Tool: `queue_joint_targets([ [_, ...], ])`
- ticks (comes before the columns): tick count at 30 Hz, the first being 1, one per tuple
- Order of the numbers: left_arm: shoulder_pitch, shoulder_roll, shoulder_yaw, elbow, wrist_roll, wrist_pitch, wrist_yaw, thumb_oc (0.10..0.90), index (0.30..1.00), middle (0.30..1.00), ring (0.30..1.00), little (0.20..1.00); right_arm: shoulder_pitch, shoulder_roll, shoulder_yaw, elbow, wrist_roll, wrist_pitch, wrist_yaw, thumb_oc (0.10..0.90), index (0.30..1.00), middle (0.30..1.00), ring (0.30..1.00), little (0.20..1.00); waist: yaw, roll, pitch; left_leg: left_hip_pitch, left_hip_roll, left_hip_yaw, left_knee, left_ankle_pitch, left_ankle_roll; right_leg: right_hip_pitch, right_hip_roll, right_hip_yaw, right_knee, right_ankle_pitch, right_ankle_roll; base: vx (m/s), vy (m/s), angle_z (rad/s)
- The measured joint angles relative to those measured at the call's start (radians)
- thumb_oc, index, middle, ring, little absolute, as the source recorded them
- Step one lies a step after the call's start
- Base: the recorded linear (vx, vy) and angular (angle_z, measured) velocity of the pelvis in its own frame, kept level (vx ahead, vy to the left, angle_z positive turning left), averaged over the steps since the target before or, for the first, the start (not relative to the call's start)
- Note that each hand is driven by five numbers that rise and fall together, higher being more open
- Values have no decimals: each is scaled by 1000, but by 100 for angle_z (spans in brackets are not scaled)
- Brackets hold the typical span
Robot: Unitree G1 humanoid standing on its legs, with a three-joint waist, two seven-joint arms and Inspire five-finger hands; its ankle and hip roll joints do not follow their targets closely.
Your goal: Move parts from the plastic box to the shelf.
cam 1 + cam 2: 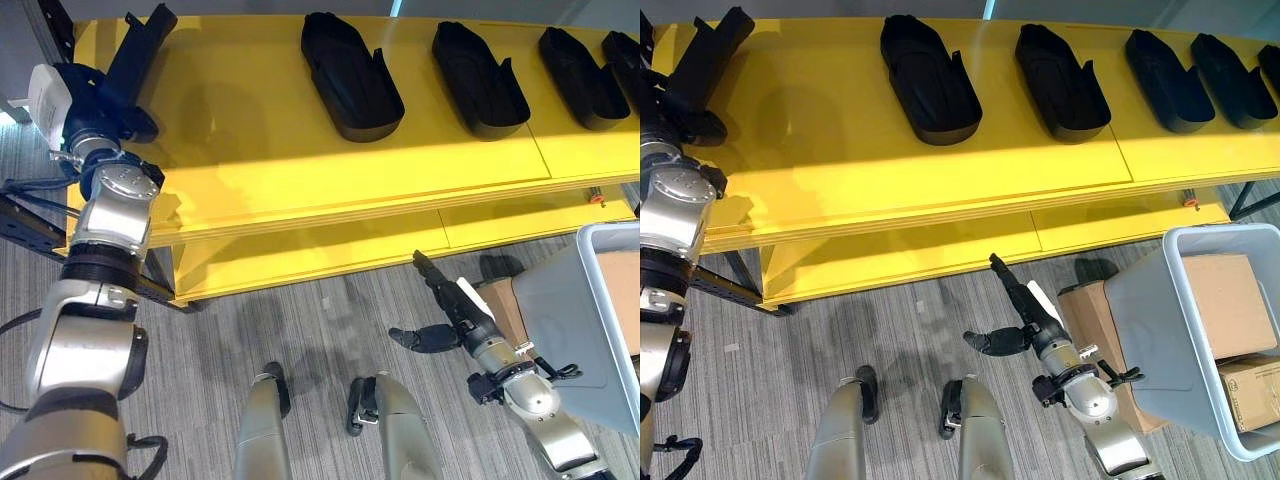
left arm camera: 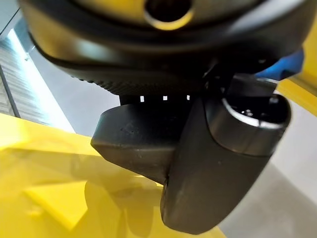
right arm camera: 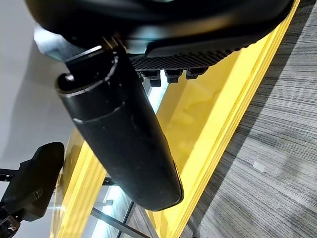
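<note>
The left hand [image 1: 95, 95] is clamped on a black part [image 1: 140, 45] at the yellow shelf's [image 1: 300, 170] left end. The right hand [image 1: 1025, 325] hangs low over the floor, fingers straight and apart. The right eye view shows 5 parts lying along the shelf and the grey plastic box [image 1: 1160, 330] (cardboard cartons inside).

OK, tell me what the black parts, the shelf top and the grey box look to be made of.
Black parts: probably moulded plastic, matte with a faint sheen on hollowed, shell-like forms.
Shelf top: yellow painted or laminated board, maybe wood or metal; it is smooth, glossy enough to mirror light, with a seam between panels.
Grey box: likely plastic, with thin smooth walls, rounded corners and a rolled rim.
</note>
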Motion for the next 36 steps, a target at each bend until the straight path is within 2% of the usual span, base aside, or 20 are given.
queue_joint_targets([
  [12,-1,-2,-32,2,0,-19,0,404,305,305,305,305,-1,-4,0,0,0,0,-6,900,1000,1000,1000,1000,1,0,0,-6,0,7,0,0,0,-15,-2,10,9,-2,-2,3,0,0],
  [13,-2,-2,-32,2,0,-22,1,900,1000,1000,1000,1000,0,-4,0,0,0,0,-7,900,1000,1000,1000,1000,2,0,0,-13,-1,10,1,1,0,-25,-3,13,14,-2,-2,0,0,0],
  [20,-3,-3,-48,10,1,-23,-3,900,1000,1000,1000,1000,3,-4,0,0,0,0,-7,900,1000,1000,1000,1000,3,0,0,-18,-1,9,8,2,0,-30,-5,13,24,-4,-4,0,0,0],
  [23,-2,2,-93,4,65,-22,-39,900,1000,1000,1000,1000,17,-14,-3,0,0,-1,-6,900,1000,1000,1000,1000,8,0,0,-18,-2,9,8,2,-1,-32,-6,13,28,-5,-5,0,0,0],
  [27,-1,8,-109,-51,182,-18,-69,900,1000,1000,1000,1000,36,-18,-8,0,0,-3,-4,900,1000,1000,1000,1000,13,0,0,-25,-2,8,8,3,-2,-40,-6,13,31,-7,-9,0,0,0],
  [30,7,50,-156,-113,334,-19,-125,900,1000,1000,1000,1000,38,-19,-21,0,0,-9,-1,900,1000,1000,1000,1000,12,0,0,-28,-1,7,9,3,-2,-43,-5,12,31,-8,-9,0,0,0],
  [33,9,53,-157,-141,485,-22,-205,900,1000,1000,1000,1000,36,-18,-59,0,0,-11,6,900,1000,1000,1000,1000,19,1,0,-35,-1,7,11,3,-2,-48,-5,12,34,-10,-10,0,0,0],
  [36,20,53,-157,-142,533,-20,-258,900,1000,1000,1000,1000,35,-18,-81,0,1,-12,14,900,1000,1000,1000,1000,24,1,1,-37,-1,7,11,3,-2,-52,-5,12,34,-10,-11,0,0,0],
])
